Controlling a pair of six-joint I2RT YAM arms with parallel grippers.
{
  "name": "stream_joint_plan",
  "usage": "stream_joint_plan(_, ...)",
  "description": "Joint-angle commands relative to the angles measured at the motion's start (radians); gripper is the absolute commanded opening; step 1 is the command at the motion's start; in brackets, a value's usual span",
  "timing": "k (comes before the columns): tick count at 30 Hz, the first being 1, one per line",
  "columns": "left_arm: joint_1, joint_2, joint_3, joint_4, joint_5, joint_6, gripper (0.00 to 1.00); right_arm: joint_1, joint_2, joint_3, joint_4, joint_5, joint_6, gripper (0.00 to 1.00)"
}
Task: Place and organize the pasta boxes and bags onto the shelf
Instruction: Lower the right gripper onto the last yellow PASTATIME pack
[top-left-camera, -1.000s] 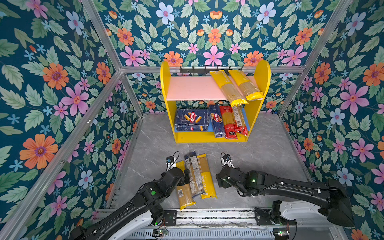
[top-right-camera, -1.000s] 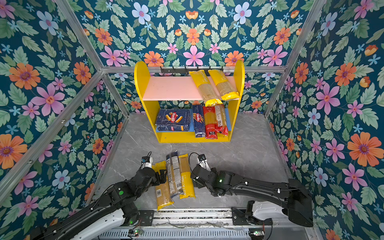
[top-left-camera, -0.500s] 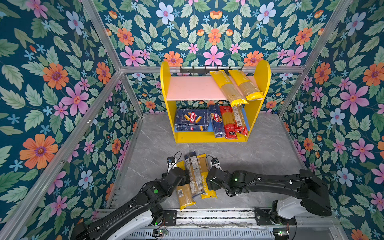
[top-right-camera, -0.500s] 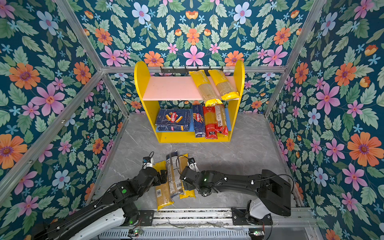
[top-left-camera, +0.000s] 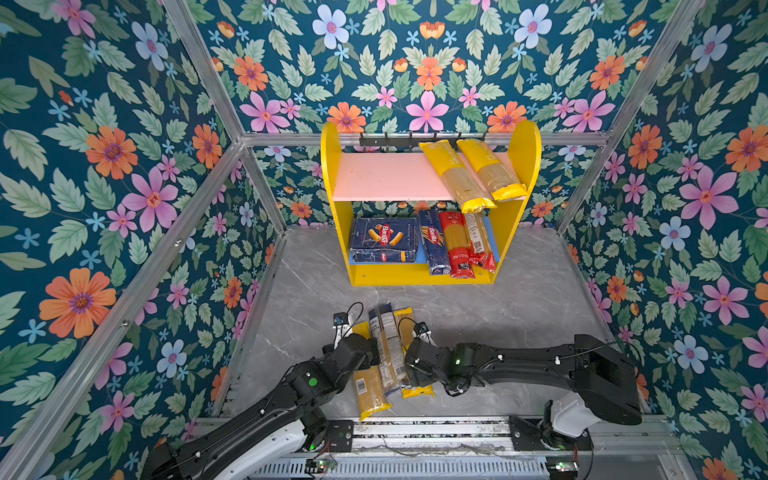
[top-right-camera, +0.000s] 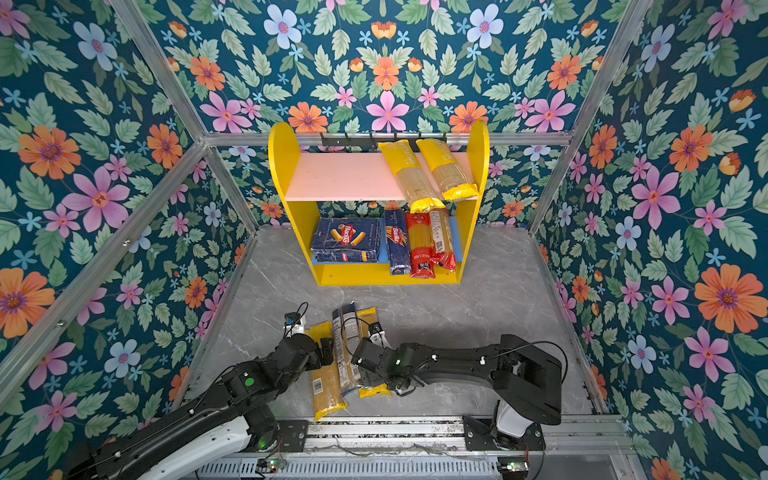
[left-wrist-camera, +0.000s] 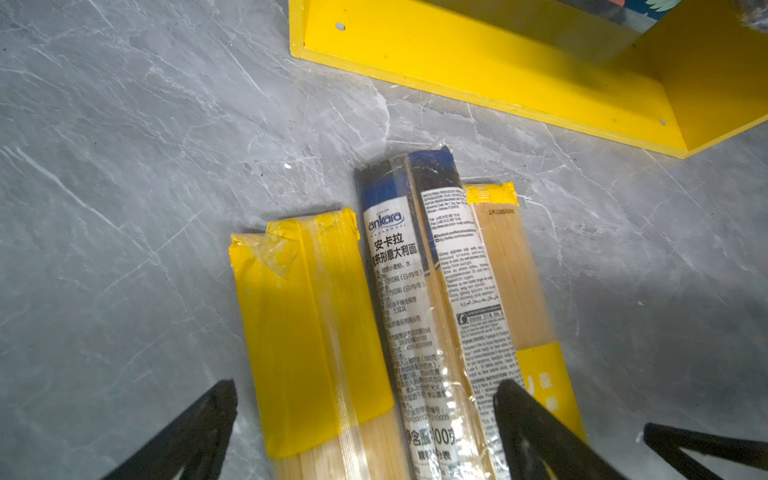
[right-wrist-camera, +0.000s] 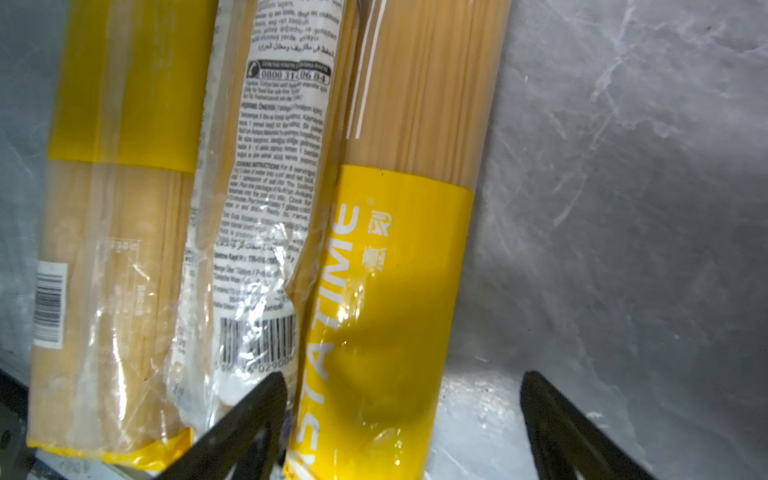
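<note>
Right gripper (right-wrist-camera: 401, 386), having swung in from the right, straddles the PASTATIME bag (right-wrist-camera: 395, 270), jaws released; left gripper (left-wrist-camera: 365, 386) likewise spread. Three bags (top-left-camera: 388, 345) lie on the desk (top-left-camera: 519, 316), near side of the shelf (top-left-camera: 528, 145), awaiting pickup.

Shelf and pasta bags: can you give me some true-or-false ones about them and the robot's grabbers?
Two yellow bags lie on the pink upper board. True.
The navy bag is not yet on the shelf. True.
The wide Barilla box sits on the grey surface. False: it lies in the shelf's lower tier.
The right gripper is shut. False: it is open, a finger on either side of the PASTATIME bag.
</note>
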Motion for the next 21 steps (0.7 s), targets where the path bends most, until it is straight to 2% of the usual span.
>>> stream_joint_plan(1, 0.001, 0.006, 0.011, 0.028, -0.019, -0.001, 0.99, 0.009, 0.009, 0.003, -0.009, 0.006, 0.028, 0.89)
stream_joint_plan(19, 0.002, -0.027, 0.004, 0.005, -0.052, -0.004, 0.99, 0.022, 0.039, 0.023, -0.008, -0.006, 0.045, 0.89)
stream_joint_plan(21, 0.000, -0.029, 0.005, 0.002, -0.054, -0.005, 0.99, 0.021, 0.081, 0.026, -0.004, -0.011, 0.047, 0.89)
